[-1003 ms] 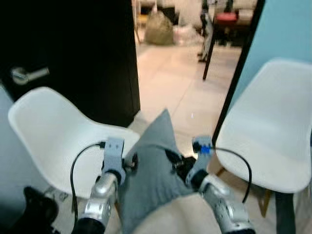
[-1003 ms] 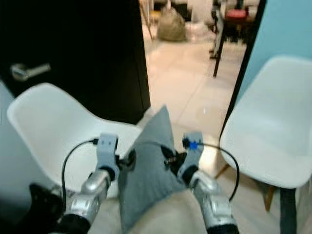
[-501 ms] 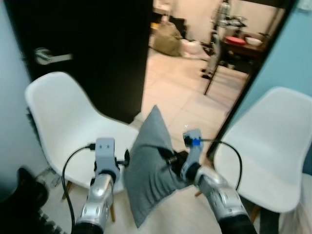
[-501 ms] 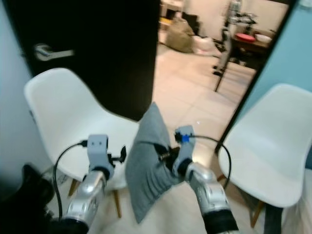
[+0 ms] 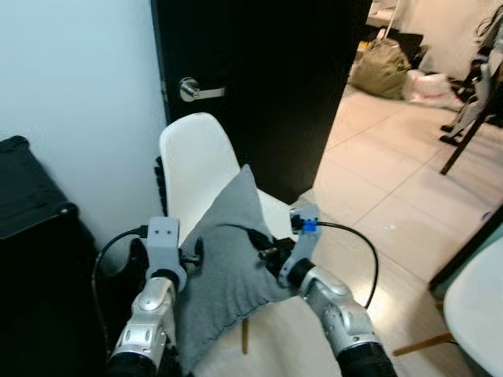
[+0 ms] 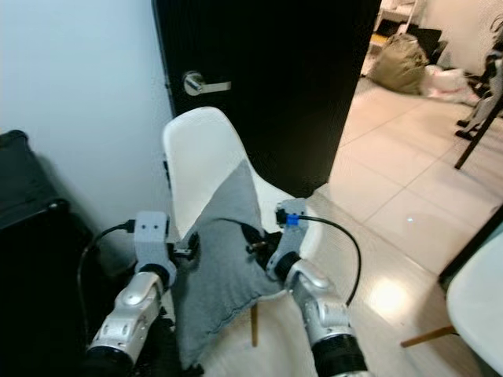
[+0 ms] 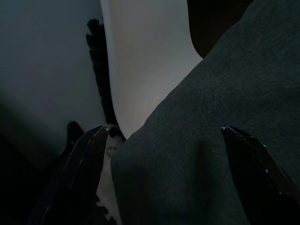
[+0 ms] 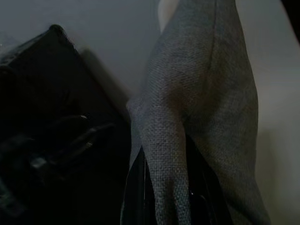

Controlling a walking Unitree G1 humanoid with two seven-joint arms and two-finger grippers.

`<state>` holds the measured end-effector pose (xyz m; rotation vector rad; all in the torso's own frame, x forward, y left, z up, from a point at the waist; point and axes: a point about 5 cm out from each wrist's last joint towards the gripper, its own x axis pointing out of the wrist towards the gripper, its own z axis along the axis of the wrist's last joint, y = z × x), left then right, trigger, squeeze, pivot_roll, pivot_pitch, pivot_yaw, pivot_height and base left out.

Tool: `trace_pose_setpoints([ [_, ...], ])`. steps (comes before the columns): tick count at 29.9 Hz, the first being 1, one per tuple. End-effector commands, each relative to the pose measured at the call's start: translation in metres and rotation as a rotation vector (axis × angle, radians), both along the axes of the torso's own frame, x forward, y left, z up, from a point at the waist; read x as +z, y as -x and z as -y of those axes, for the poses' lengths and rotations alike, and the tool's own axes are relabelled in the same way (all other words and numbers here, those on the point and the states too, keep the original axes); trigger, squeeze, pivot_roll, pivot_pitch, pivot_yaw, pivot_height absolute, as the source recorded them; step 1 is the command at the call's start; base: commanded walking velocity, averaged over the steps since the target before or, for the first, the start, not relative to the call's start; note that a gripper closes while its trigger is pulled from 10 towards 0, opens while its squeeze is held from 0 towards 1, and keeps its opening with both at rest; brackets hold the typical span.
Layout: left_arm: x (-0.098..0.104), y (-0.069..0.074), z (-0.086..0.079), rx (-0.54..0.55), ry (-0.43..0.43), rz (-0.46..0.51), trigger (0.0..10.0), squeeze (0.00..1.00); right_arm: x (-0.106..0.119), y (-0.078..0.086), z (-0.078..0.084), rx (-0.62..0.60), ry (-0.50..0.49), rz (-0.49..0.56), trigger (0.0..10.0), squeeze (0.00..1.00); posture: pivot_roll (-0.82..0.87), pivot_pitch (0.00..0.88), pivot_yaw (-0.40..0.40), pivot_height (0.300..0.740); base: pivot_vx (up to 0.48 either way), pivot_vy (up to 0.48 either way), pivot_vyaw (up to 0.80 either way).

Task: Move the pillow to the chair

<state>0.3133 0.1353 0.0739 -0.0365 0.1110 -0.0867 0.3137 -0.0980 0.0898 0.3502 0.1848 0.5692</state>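
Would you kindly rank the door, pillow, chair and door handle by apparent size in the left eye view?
1. Door
2. Pillow and chair: look alike; the pillow is nearer and hides much of the chair, so unranked.
3. Door handle

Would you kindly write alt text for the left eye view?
One of two claws, the right, holds a grey pillow upright above a white chair. Behind stand a black door and a pale wall.
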Motion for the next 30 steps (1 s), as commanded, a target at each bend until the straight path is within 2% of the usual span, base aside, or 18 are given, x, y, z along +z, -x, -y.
trace_pose_setpoints([
  [1, -0.0014, -0.0012, 0.0083, -0.052, -0.032, -0.021, 10.0, 0.00, 0.0131, -0.0071, 0.0082, -0.057, -0.014, 0.073, 10.0, 0.00, -0.02, 0.000, -0.033, 0.740, 0.000, -0.360, 0.00],
  [8, -0.0032, -0.0013, 0.0097, -0.058, -0.037, -0.038, 10.0, 0.00, 0.0137, -0.0067, 0.0085, -0.063, -0.020, 0.080, 10.0, 0.00, -0.02, 0.000, -0.023, 0.740, 0.000, -0.472, 0.00],
  [16, -0.0015, -0.0056, 0.0069, -0.011, 0.011, -0.043, 10.0, 0.00, 0.0126, -0.0060, 0.0088, -0.066, -0.020, 0.078, 10.0, 0.00, -0.03, 0.000, -0.018, 0.740, 0.000, 0.000, 0.00],
  [30, 0.0002, -0.0042, 0.0073, -0.014, 0.046, -0.028, 10.0, 0.00, 0.0108, -0.0037, 0.0092, -0.061, -0.016, 0.076, 10.0, 0.00, -0.04, 0.000, -0.018, 0.740, 0.000, 0.000, 0.00],
])
